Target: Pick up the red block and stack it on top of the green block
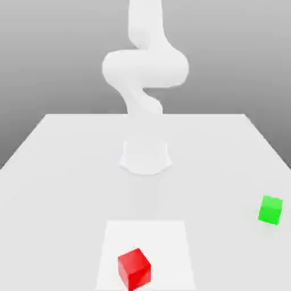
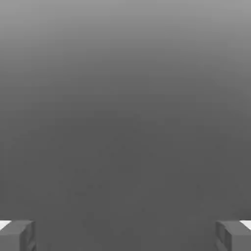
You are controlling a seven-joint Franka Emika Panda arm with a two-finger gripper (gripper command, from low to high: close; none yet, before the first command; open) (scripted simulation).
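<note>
Red block (image 1: pixel 134 268) resting on a pale square patch (image 1: pixel 170 238) of the table (image 1: pixel 57 165), well out in front of the arm's base (image 1: pixel 145 158). Green block (image 1: pixel 270 210) well apart toward the exterior view's right. Gripper (image 2: pixel 125 235) spread wide, holding nothing, over blank grey; descent onto red still to come.

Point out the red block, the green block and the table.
red block (image 1: pixel 134 268), exterior view, on its front faces.
green block (image 1: pixel 270 210), exterior view, on its front face.
table (image 1: pixel 68 165), exterior view, on bare surface.
</note>
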